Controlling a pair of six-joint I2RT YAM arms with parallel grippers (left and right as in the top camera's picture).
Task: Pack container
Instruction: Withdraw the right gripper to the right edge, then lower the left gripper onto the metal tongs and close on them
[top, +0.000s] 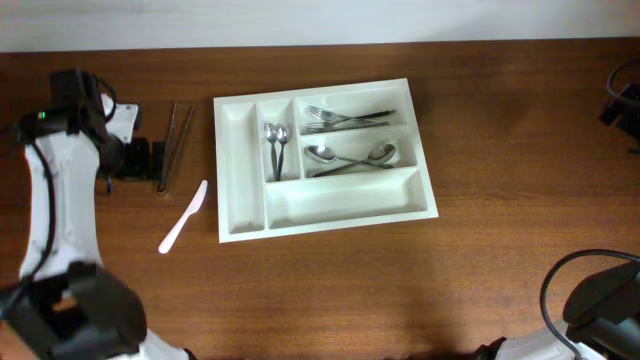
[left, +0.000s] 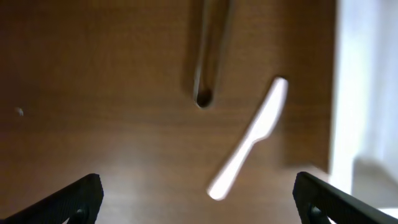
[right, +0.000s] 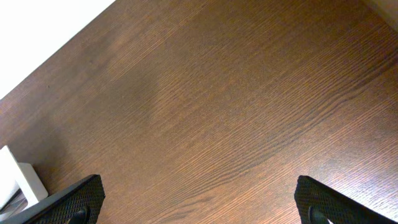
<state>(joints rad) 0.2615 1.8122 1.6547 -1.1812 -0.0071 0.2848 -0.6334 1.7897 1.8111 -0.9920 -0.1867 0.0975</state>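
**While cutlery lies loose, the left arm sits nearest**

Although the white container (top: 340, 200) at the middle of the wooden counter (top: 400, 290) already holds forks (top: 345, 118) and spoons (top: 350, 155), a white knife (top: 183, 217) and dark tongs (top: 175, 145) lie outside it, near its left edge. The left tool (left: 199, 193) hangs close to them, fingers spread wide and nothing held. The knife lies just ahead of it on a slant, its far tip angled toward the container on the right. The right tool (right: 199, 199), also spread and empty, sits over bare wood well off the container's other side. The left arm is plainly nearer, so the pickup likely falls to it.
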